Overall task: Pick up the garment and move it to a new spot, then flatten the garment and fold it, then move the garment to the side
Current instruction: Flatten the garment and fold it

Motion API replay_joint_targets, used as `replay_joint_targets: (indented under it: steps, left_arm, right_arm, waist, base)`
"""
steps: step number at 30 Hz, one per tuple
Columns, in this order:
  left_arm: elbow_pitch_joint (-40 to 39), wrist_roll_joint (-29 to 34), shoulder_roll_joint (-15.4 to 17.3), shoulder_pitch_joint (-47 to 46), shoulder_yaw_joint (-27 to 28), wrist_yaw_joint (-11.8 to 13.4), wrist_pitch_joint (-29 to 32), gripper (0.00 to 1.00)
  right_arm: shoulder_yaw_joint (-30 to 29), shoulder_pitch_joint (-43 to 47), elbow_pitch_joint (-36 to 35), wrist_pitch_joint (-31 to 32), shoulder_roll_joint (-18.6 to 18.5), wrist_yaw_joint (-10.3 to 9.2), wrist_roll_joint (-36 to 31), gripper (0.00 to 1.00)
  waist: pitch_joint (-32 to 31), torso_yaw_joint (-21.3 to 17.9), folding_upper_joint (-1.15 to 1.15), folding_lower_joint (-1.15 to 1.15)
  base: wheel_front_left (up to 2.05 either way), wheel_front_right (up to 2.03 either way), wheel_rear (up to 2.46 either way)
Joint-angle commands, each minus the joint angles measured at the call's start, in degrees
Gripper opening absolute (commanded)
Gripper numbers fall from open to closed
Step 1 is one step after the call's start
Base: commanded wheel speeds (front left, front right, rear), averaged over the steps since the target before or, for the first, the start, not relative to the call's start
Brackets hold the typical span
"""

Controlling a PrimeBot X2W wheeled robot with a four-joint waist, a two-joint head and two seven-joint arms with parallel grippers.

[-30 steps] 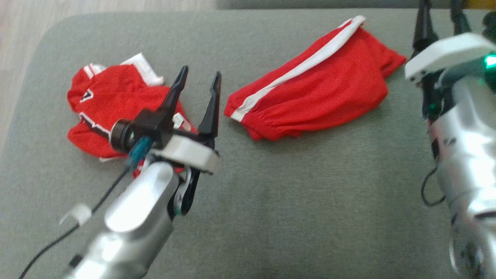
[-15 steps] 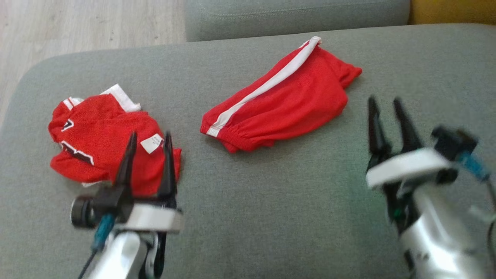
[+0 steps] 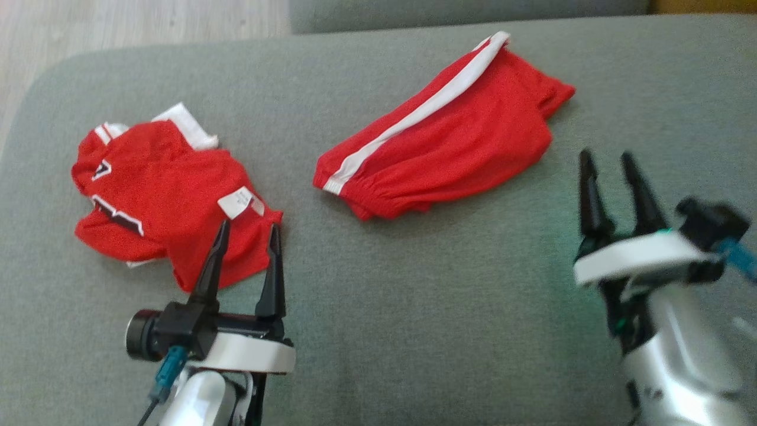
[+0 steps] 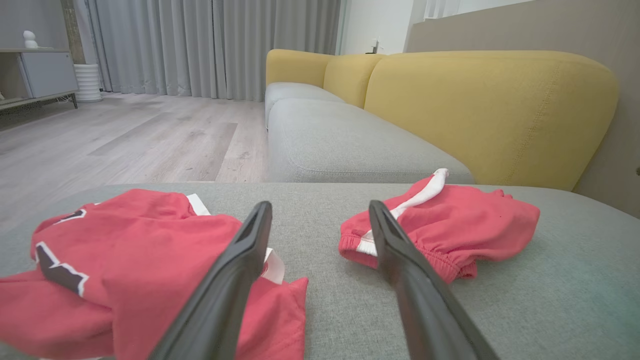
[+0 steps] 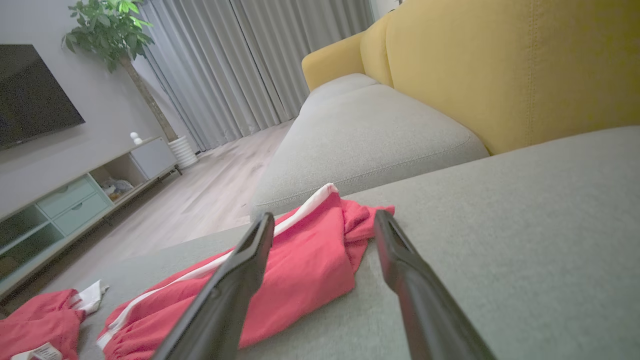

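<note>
Two red garments lie on a grey sofa cushion. A crumpled red jersey sits toward 9 o'clock. Red shorts with a white side stripe lie near 12 o'clock, well apart from the jersey, and look folded already.

We judge the jersey to be the piece in hand. The left gripper hovers at its 5 o'clock corner with its fingers spread wide and holding nothing. The right gripper waits at 3 o'clock, also parted and empty.

The jersey is bunched in layers. A pinch at this corner may catch only the top layer, so the cloth would lift lopsided or slide out of the smooth fingers. A sweep toward the middle could also snag the shorts and undo their fold.

The jersey's long axis runs roughly from 10 o'clock to 4 o'clock, with white trim at the far end and a white label near the close end. The shorts run from 8 o'clock to 2 o'clock, gathered elastic end at 8.
</note>
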Motion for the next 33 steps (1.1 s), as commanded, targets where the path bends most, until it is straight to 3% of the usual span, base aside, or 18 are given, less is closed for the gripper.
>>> replay_joint_targets:
  steps: [1,7,16,22,27,32,33]
  left_arm:
    - [-1.9,0.7,0.0,-3.0,2.6,-0.5,-0.3,1.0]
    - [-1.4,2.2,-1.9,-5.8,3.4,-3.0,-0.3,1.0]
    - [-0.7,3.6,-4.8,-9.4,3.8,-5.9,-0.3,1.0]
    - [-0.7,3.8,-5.9,-11.0,4.1,-6.7,-0.3,1.0]
    - [-0.7,3.1,-6.3,-11.8,4.3,-7.1,-0.3,1.0]
    - [-0.8,3.2,-6.5,-12.3,4.6,-7.2,-0.3,1.0]
    - [-0.9,3.2,-6.5,-12.3,4.8,-7.2,-0.3,1.0]
  right_arm:
    - [0.0,-3.6,-2.1,0.8,-0.5,-0.04,-1.1,1.0]
    - [-8.7,-13.9,1.2,11.6,-0.6,-0.04,-7.9,1.0]
    - [-15.9,-28.7,15.0,23.7,-4.5,-0.04,-20.4,1.0]
    - [-17.7,-33.8,23.6,24.8,-8.6,-0.04,-27.2,1.0]
    - [-19.8,-36.5,29.0,24.2,-9.5,-0.04,-30.9,1.0]
    - [-17.2,-39.1,34.8,24.4,-8.6,-0.04,-28.5,1.0]
    - [-16.2,-39.5,35.9,24.5,-8.4,-0.04,-27.4,0.65]
  waist:
    - [2.0,1.4,0.0,0.0]
    - [7.2,4.6,0.0,0.0]
    - [12.6,10.0,0.0,0.0]
    - [14.8,12.6,0.0,0.0]
    - [16.1,13.6,0.0,0.0]
    - [16.8,13.8,0.0,0.0]
    - [16.8,13.7,0.0,0.0]
  base:
    - [0.0,0.0,0.0]
    - [0.0,0.0,0.0]
    - [0.0,0.0,0.0]
    - [0.0,0.0,0.0]
    - [0.0,0.0,0.0]
    - [0.0,0.0,0.0]
    - [0.0,0.0,0.0]
